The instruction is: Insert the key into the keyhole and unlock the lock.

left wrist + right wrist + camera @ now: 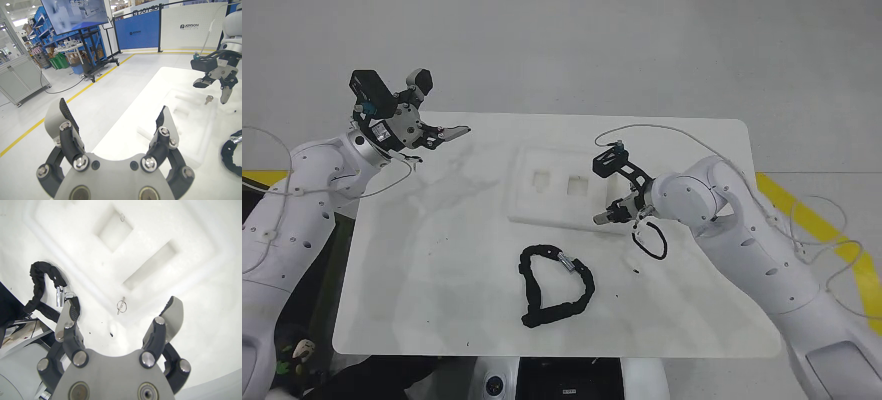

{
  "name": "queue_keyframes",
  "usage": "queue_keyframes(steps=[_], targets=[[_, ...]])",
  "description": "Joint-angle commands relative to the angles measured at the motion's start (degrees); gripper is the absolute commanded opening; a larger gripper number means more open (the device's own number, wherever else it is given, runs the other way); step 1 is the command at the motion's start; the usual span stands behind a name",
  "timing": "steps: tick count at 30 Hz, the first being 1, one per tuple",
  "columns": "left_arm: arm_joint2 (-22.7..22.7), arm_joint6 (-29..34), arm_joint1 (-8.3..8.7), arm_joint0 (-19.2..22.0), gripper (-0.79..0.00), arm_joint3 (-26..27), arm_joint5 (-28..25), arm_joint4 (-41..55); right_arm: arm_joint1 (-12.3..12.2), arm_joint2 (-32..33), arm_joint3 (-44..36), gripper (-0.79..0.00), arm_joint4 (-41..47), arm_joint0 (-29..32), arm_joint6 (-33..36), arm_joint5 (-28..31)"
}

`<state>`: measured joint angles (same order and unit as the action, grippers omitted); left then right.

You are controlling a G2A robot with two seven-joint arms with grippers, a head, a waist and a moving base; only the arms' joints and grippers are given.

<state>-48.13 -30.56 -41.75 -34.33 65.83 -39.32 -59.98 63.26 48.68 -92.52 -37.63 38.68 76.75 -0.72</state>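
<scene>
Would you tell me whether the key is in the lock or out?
Out: the key lies on the foam tray, apart from the lock.

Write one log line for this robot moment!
right gripper open over key | key on foam tray | left gripper open, empty | chain lock on table

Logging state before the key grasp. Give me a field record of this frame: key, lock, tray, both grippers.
key: on a ring, lying on the tray near its edge, not held
lock: black chain loop with a silver body, on the table beside the tray, apart from the key
tray: white foam, several recesses, a small loose ring in one
right gripper: open, empty, above the key
left gripper: open, empty, over the table's far corner, away from the tray
task state: key not yet picked up
</scene>
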Motion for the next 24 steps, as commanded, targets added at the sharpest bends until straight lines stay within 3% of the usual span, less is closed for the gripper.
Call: queue_keyframes(steps=[1,5,13,24], targets=[[0.0,0.0,0.0,0.0,0.0,0.0,0.0,0.0,0.1,-0.4,0.2,-0.366,0.0,-0.1,0.7,0.1],[0.0,0.0,0.0,0.0,0.0,0.0,0.0,0.0,0.3,-1.0,0.9,-0.416,0.1,-0.4,1.3,0.2],[0.0,0.0,0.0,0.0,0.0,0.0,0.0,0.0,0.7,-1.5,2.3,-0.431,-0.2,-0.9,1.7,0.0],[0.0,0.0,0.0,0.0,0.0,0.0,0.0,0.0,0.7,-1.0,2.2,-0.566,-1.1,-0.9,2.4,-0.4]])
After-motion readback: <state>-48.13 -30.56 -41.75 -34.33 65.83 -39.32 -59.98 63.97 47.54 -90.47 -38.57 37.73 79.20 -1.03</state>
